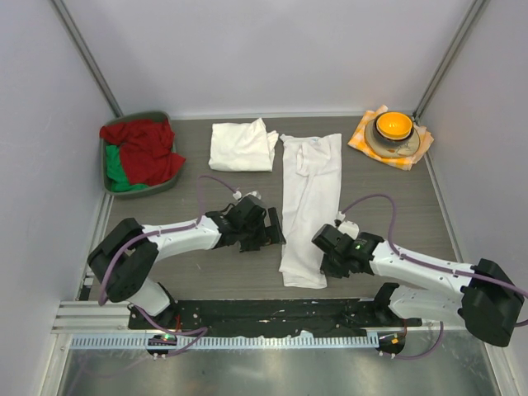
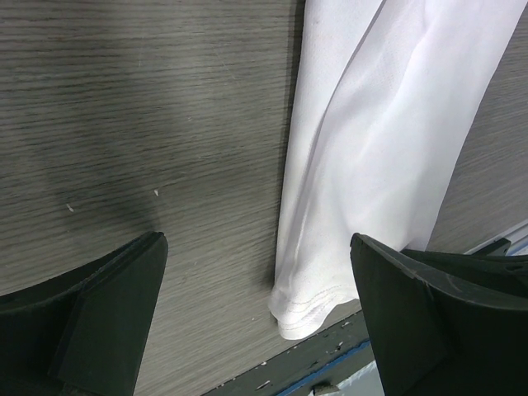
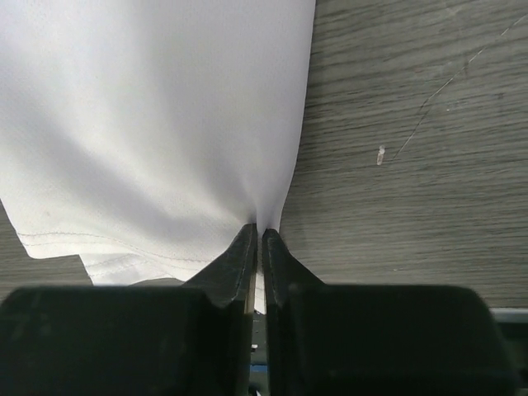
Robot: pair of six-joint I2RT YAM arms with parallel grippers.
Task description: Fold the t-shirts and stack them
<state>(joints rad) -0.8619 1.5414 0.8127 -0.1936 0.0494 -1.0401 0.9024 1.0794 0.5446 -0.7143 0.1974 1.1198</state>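
Looks about halfway: one folded t-shirt [image 1: 242,147] sits at the back of the table [image 1: 165,272], the second t-shirt [image 1: 309,198] lies mid-table as a long strip, right pincer [image 3: 257,245] pinching its near hem corner, left pincer [image 1: 262,233] spread wide beside it, so I'd say crosswise folds plus stacking remain.

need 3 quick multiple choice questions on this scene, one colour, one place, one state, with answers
1. What colour is the bowl?
A blue; B orange; C black
2. Where does the folded t-shirt lie?
A between the bin and the long t-shirt; B inside the bin; C under the bowl
3. The right gripper is:
A wide open; B holding the bowl; C shut on the long t-shirt

Answers: 1 B, its inside shows orange. 2 A, the top view shows it flat between them. 3 C, the right wrist view shows the jaws pinching its white edge.
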